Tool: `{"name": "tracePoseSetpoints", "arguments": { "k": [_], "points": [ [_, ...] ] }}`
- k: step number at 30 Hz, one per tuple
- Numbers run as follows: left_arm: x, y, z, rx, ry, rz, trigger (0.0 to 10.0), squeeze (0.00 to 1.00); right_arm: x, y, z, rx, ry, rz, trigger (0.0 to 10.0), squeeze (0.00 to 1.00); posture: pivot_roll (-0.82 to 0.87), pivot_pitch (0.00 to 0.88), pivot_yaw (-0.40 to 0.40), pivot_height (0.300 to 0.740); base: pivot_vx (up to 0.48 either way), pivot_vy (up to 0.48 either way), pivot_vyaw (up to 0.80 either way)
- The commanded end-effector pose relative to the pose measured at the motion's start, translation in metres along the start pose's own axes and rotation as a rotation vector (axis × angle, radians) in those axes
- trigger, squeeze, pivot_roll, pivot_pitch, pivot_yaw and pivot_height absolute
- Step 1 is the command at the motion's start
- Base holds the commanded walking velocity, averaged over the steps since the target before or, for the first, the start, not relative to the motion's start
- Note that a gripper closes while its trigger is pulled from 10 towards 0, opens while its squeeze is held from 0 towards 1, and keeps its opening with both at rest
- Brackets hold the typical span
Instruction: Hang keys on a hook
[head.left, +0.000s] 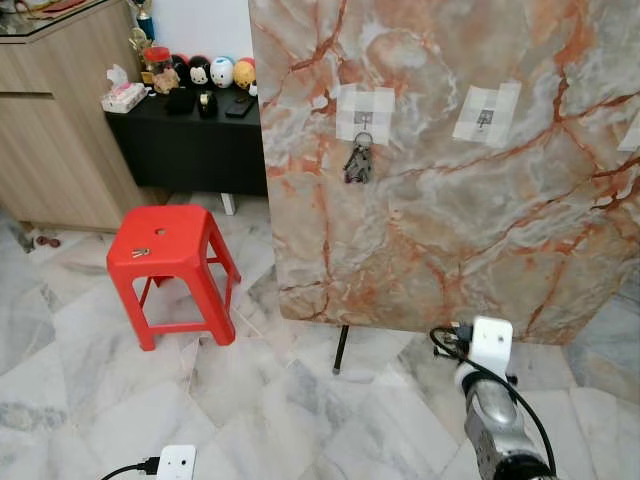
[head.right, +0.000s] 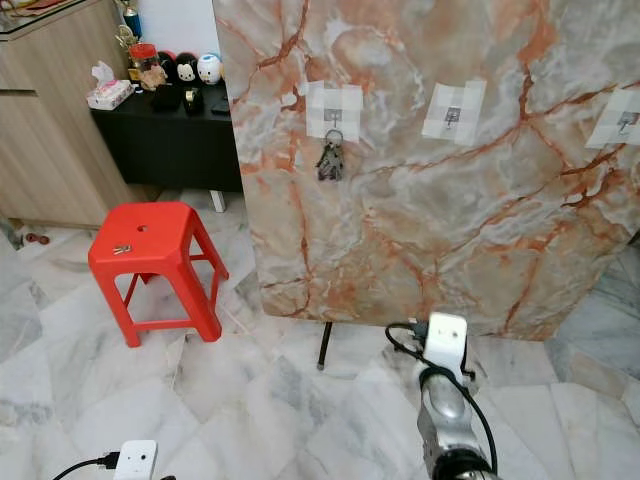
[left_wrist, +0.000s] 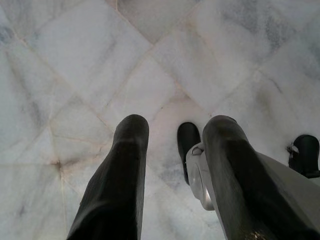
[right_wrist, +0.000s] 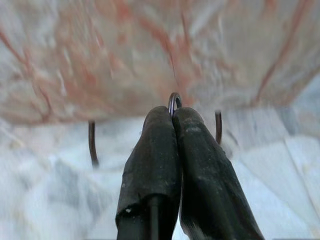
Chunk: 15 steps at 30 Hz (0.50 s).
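A bunch of keys (head.left: 359, 160) hangs from the left hook (head.left: 364, 118) on the orange-veined marble board (head.left: 450, 220). A second hook (head.left: 486, 117) to its right is bare, and a third hook (head.right: 627, 122) sits at the board's right edge. My right arm (head.left: 495, 410) reaches low towards the foot of the board. In the right wrist view my right gripper (right_wrist: 172, 117) is shut, and a thin metal key ring (right_wrist: 175, 100) pokes out between its tips. My left gripper (left_wrist: 176, 125) hangs open over the floor tiles.
A red plastic stool (head.left: 170, 245) stands left of the board with a small metal piece (head.left: 140, 252) on its seat. Behind it are a black table (head.left: 190, 140) with figurines and a wooden cabinet (head.left: 50, 130). The board rests on two thin black legs (head.left: 341, 350).
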<state>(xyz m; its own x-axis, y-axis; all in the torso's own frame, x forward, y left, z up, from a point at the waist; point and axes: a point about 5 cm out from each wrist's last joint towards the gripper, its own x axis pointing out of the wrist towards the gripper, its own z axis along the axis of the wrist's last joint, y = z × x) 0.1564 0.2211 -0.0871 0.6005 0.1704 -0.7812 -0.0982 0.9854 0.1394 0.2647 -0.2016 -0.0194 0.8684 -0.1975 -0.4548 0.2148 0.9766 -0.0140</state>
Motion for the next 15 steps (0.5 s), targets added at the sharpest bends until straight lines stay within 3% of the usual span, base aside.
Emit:
{"name": "tracePoseSetpoints", "arguments": {
  "k": [1,4,5,6,7,11,15],
  "points": [
    [-0.001,-0.002,-0.002,0.001,0.0,-0.001,10.0,0.0,-0.006,-0.009,-0.019,-0.007,0.085,-0.015,10.0,0.0,-0.07,0.0,-0.016,0.74,0.0,0.0,0.0],
    [0.0,-0.003,-0.001,0.006,-0.003,-0.008,10.0,0.0,-0.013,-0.015,-0.037,-0.018,0.164,-0.02,10.0,0.0,-0.07,0.0,-0.014,0.74,0.0,0.0,0.0],
    [0.0,-0.004,0.0,0.009,-0.006,-0.012,10.0,0.0,-0.022,-0.02,-0.056,0.005,0.257,-0.024,10.0,0.0,-0.07,0.0,-0.014,0.74,0.0,0.0,0.0],
    [0.0,-0.004,0.0,0.009,-0.006,-0.012,10.0,0.0,-0.022,-0.02,-0.056,0.005,0.257,-0.024,10.0,0.0,-0.07,0.0,-0.014,0.74,0.0,0.0,0.0],
    [0.0,-0.004,0.001,0.01,-0.007,-0.011,10.0,0.0,-0.03,-0.024,-0.07,0.066,0.324,-0.044,10.0,0.0,-0.07,0.0,-0.014,0.74,0.0,0.0,0.0],
    [0.0,-0.003,0.001,0.012,-0.008,-0.011,10.0,0.0,-0.041,-0.029,-0.087,0.173,0.383,-0.094,10.0,0.0,-0.06,0.0,-0.01,0.74,0.0,0.0,0.0],
    [0.0,-0.002,0.001,0.017,-0.009,-0.011,10.0,0.0,-0.051,-0.03,-0.1,0.133,0.433,-0.09,10.0,0.0,-0.07,0.0,-0.002,0.74,0.126,0.0,0.0]
  ]
}}
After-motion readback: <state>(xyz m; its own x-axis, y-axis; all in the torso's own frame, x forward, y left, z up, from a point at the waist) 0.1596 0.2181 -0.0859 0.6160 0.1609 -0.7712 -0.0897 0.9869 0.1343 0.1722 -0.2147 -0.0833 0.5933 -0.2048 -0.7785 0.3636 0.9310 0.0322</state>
